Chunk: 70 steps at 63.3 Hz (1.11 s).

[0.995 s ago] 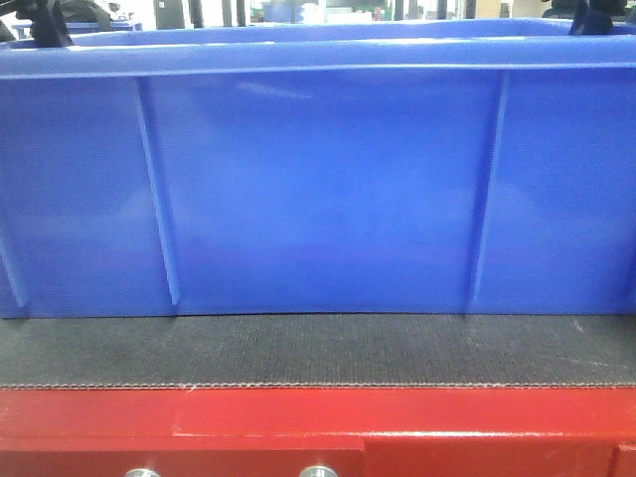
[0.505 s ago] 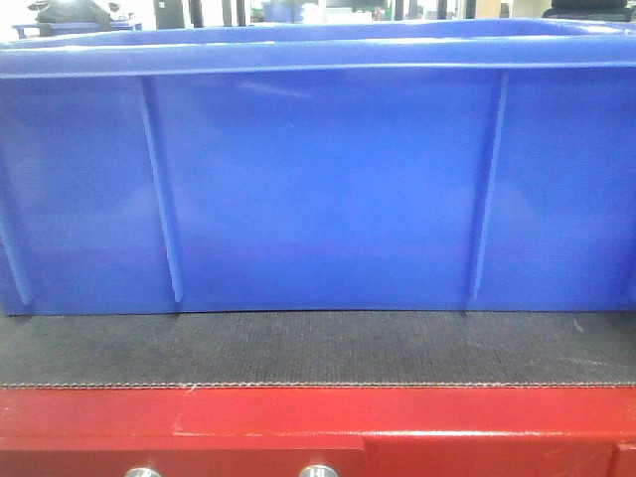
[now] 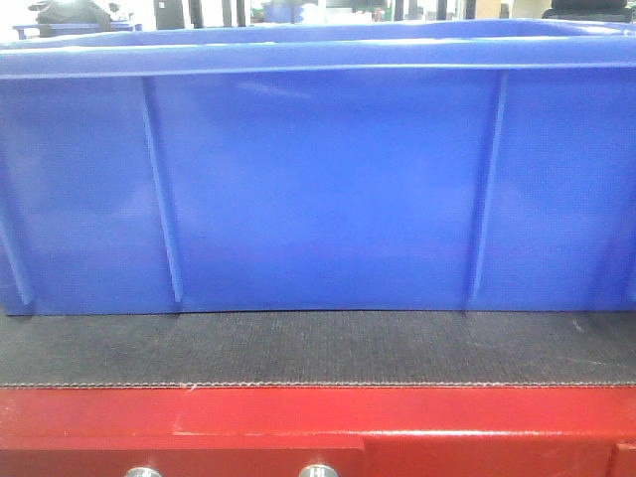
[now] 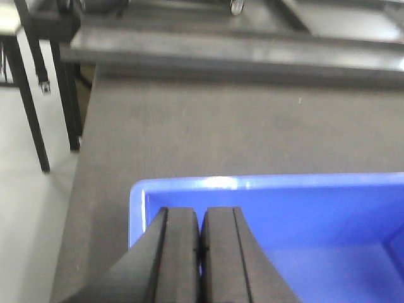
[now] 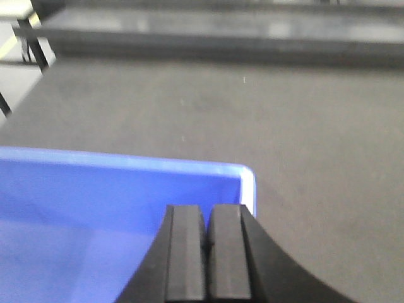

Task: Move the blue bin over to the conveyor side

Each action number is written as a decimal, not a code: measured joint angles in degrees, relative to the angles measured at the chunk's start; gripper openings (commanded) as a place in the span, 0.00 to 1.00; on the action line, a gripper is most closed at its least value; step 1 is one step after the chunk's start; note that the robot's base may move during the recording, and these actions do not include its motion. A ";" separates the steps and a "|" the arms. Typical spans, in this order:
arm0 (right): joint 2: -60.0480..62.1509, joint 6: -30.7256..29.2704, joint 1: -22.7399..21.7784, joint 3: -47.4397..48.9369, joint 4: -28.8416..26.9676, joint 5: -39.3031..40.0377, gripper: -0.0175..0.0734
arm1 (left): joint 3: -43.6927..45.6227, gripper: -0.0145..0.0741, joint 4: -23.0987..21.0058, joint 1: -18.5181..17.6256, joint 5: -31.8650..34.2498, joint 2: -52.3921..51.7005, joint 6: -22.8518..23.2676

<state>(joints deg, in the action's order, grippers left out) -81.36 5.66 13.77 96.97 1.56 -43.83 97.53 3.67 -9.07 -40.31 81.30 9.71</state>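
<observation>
The blue bin (image 3: 318,189) rests on the dark belt of the conveyor (image 3: 318,348) and fills most of the front view, its ribbed wall toward the camera. In the left wrist view my left gripper (image 4: 201,211) is shut with nothing in it, hovering over the inside of the blue bin's (image 4: 303,221) left corner. In the right wrist view my right gripper (image 5: 207,208) is shut and empty, above the inside of the blue bin's (image 5: 95,202) right corner. Neither touches the rim.
The conveyor's red frame (image 3: 318,427) with silver bolts (image 3: 318,471) runs along the near edge. A dark rail (image 4: 240,53) borders the belt's far side. Black table legs (image 4: 31,107) stand on the pale floor (image 4: 25,208) left of the belt.
The dark gripper shapes at the bin's two upper corners a second ago are gone from there. The bin's lower edge sits slightly higher in the front view.
</observation>
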 measured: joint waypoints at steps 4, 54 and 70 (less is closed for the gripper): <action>0.13 0.00 0.00 0.66 -0.23 -0.24 0.12 | 0.27 0.14 0.76 0.00 0.04 -0.52 0.00; 28.85 0.00 -0.11 -46.72 1.58 31.08 0.10 | -47.38 0.14 2.89 0.00 24.68 -25.63 6.45; 42.60 -0.10 -5.89 -63.35 1.98 35.98 0.10 | -62.88 0.14 2.89 3.67 31.79 -36.27 6.67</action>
<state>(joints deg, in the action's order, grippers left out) -38.76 5.56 7.87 33.62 3.54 -7.85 34.64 6.56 -5.41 -8.51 45.03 16.38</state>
